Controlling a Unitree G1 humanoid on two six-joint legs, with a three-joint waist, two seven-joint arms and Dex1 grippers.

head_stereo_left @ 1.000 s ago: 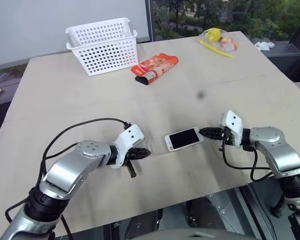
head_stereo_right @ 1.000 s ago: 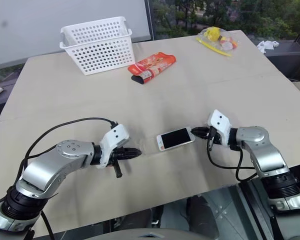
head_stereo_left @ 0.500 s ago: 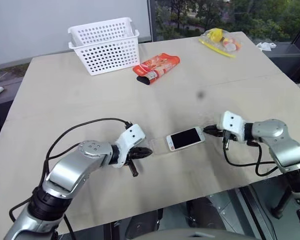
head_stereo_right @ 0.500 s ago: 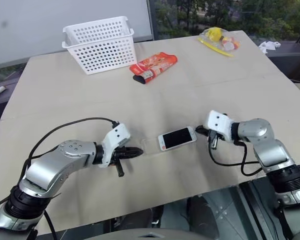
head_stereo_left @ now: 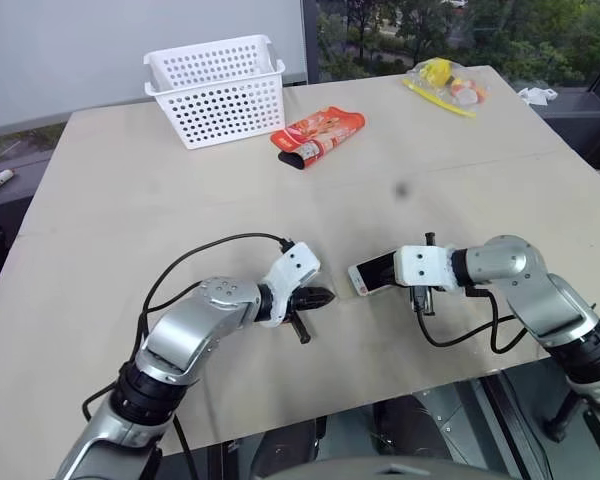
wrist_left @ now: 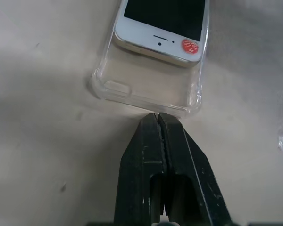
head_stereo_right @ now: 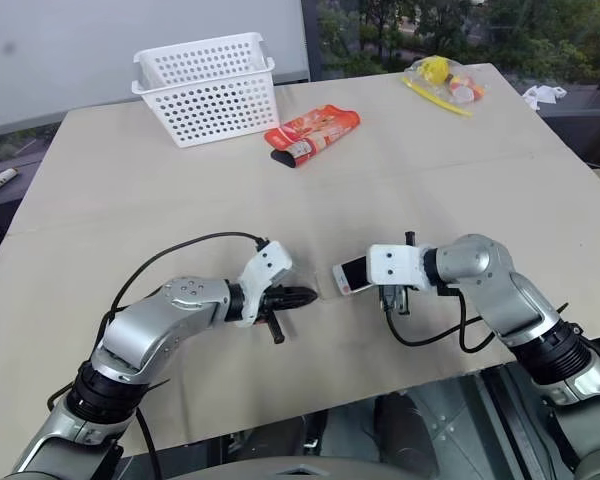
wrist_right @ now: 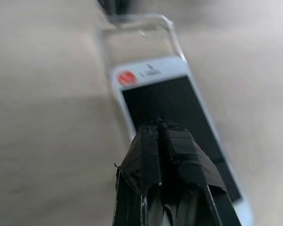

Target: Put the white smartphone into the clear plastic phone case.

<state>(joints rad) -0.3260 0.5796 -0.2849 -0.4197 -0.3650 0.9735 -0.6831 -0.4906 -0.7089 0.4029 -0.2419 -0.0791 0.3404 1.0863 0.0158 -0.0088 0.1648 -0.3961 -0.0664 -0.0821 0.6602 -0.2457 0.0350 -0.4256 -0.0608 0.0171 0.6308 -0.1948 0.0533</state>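
So the small flat white smartphone with the black screen (wrist_left: 162,21) is lying face up on the big beige table (head_stereo_left: 130,200), near the front edge and a bit right of centre. One end of it is sitting partway inside the thin clear plastic phone case (wrist_left: 146,87), and there's a little red round sticker on that white end. The empty part of the case is sticking out to the left, toward the left gripper.

The left gripper (wrist_left: 158,117) has its two black fingers pressed together, nothing between them, and the tips are sitting right at the open end wall of the case. Looks like they're touching the edge, but I honestly can't tell for sure from the wrist view.

The right gripper (wrist_right: 159,125) is coming in from the other side, fingers also closed together and empty, with the tips hovering over or resting on the phone's screen, hard to say which. From the head camera, the two grippers are pointing at each other with the phone and case between them.

Far side of the table: a white perforated plastic basket (head_stereo_left: 218,88) at far left, a red and orange snack pouch (head_stereo_left: 318,136) lying just right of it, and a clear bag with yellow stuff inside (head_stereo_left: 440,80) at the far right.
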